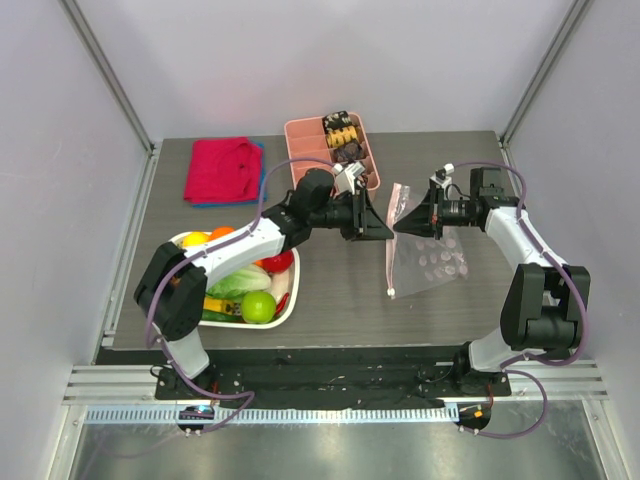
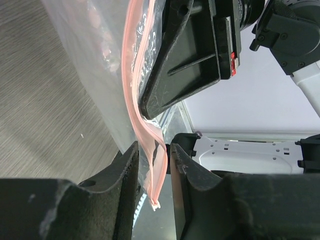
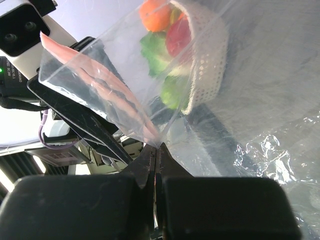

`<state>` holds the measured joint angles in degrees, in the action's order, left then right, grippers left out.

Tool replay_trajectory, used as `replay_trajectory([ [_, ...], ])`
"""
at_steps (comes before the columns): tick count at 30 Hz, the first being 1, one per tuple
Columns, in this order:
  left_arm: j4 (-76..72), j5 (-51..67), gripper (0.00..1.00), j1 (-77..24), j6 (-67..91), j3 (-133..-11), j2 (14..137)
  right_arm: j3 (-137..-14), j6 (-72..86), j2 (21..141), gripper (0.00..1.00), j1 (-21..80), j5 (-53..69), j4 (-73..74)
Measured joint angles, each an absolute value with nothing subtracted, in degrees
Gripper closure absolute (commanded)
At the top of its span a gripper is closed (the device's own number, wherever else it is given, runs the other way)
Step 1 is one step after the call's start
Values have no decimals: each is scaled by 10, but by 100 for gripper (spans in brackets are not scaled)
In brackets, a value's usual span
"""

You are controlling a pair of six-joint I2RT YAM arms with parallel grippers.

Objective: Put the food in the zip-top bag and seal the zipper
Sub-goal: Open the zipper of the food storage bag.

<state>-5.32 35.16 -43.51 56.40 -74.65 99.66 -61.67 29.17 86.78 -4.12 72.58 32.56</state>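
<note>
Grey wood-grain table point(image 1: 340, 290) sits boxed in by plain white walls, with both arms reaching toward its middle. The right claw point(image 3: 156, 152) is pinched tight on the middle of the clear bag's zipper edge, holding that edge up off the table. The dotted lower part of the bag trails down onto the surface toward the right edge.

The bag's pink zipper point(image 2: 136, 95) hangs down between the fingers of the left claw point(image 2: 154, 152). That claw stands narrowly apart, a finger on each side of the strip and a gap showing between them, not clamped on it. The two claws are almost tip to tip.

The fruit and vegetables lie in a white basket point(image 1: 290, 300) near the front left corner, with a green apple, lettuce, a red piece and an orange among them. A red cloth point(image 1: 222, 168) lies at the back left, and a pink tray point(image 1: 300, 135) of snacks stands at the back edge.
</note>
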Motion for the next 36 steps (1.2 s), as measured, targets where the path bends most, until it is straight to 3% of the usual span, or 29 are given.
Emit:
replay_trajectory([
  [9,-65,356,67,-435,567,-743,997,-610,293,867,99,-41,729,325],
  [19,-77,363,73,-435,569,-718,997,-608,297,866,99,-41,742,321],
  [36,-100,378,68,-427,583,-690,987,-607,300,866,99,-41,747,317],
])
